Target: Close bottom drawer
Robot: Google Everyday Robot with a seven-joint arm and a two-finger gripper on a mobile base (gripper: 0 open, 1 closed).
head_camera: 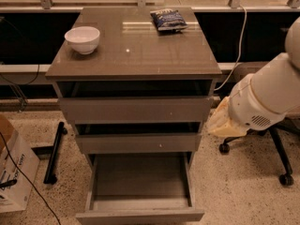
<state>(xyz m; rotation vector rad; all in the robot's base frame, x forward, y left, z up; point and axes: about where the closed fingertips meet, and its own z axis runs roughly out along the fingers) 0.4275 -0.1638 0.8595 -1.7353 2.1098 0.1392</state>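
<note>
The bottom drawer point(140, 215) is the lowest and furthest open of the cabinet's three. It stands pulled far out towards me, and its shallow grey tray interior point(140, 175) is bare. Its plain flat front lies at the lower edge of the view. My gripper point(224, 122) is a pale yellowish shape at the end of the white arm point(269, 95). It hangs just right of the cabinet, level with the middle drawer point(138, 143), above and to the right of the bottom drawer and apart from it.
The top drawer point(136, 109) and the middle drawer both stand slightly out. A white bowl point(82, 39) and a dark snack bag point(168, 19) lie on the cabinet top. An office chair base point(276, 163) stands at the right, a cardboard box point(14, 172) at the left.
</note>
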